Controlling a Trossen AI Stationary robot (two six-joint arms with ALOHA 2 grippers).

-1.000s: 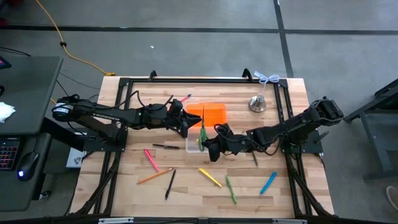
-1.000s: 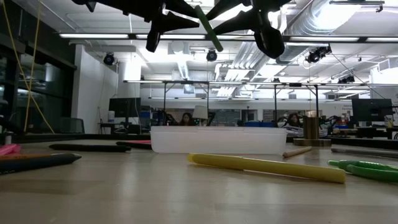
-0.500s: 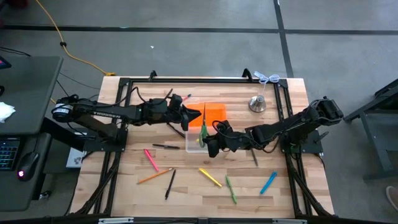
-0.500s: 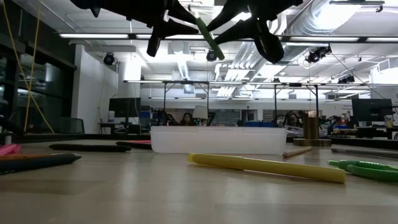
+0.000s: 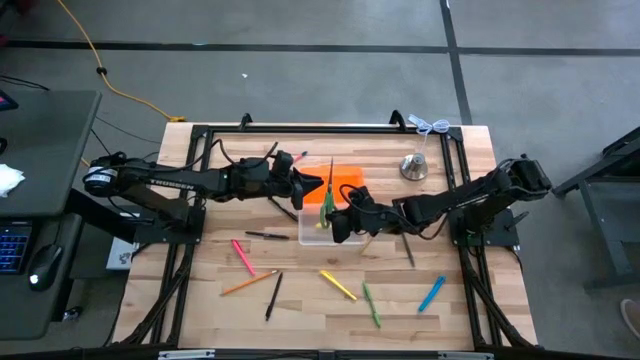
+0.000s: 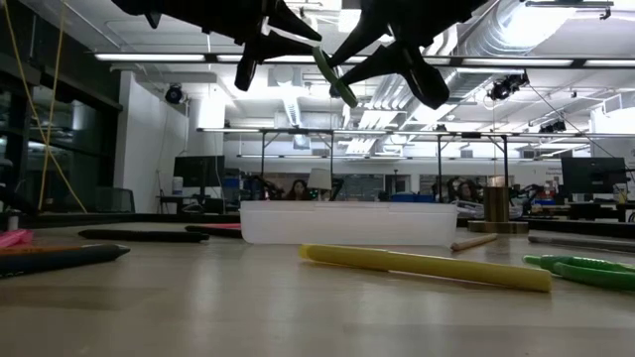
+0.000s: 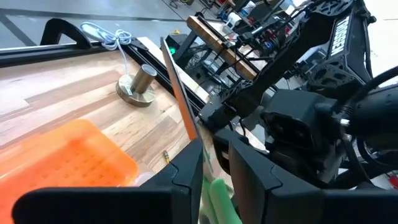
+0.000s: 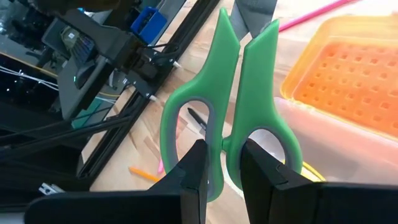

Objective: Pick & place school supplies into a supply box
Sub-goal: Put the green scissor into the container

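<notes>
Small green-handled scissors (image 5: 327,203) hang in the air over the supply box, a clear box (image 5: 310,228) whose orange lid (image 5: 346,182) lies open behind it. My right gripper (image 8: 225,155) is shut on the handles. The blades (image 7: 181,93) point toward the table's far edge. My left gripper (image 7: 216,155) comes in from the left, open, with its fingertips just left of the blades near the pivot. In the low view the scissors (image 6: 335,77) sit tilted, high above the box (image 6: 347,223). My right gripper pinches the inner bars of the two handle loops (image 8: 227,127), where they lie side by side, between its two fingers. It comes from the table's right side, slanting slightly down. The scissors are lifted clear and tilted, blades away from the fingers. My left gripper: I cannot tell whether a finger touches the blades.
Pens and pencils lie on the near half of the table: pink (image 5: 242,256), orange (image 5: 250,283), black (image 5: 273,296), yellow (image 5: 338,285), green (image 5: 371,305), blue (image 5: 431,293). A silver bell (image 5: 413,166) stands far right. A black frame edges the table.
My right gripper has carried the scissors a little toward the table's far edge, over the box. The scissors stay clear of the table, and their blades still lie just to the right of my left gripper's fingers.
</notes>
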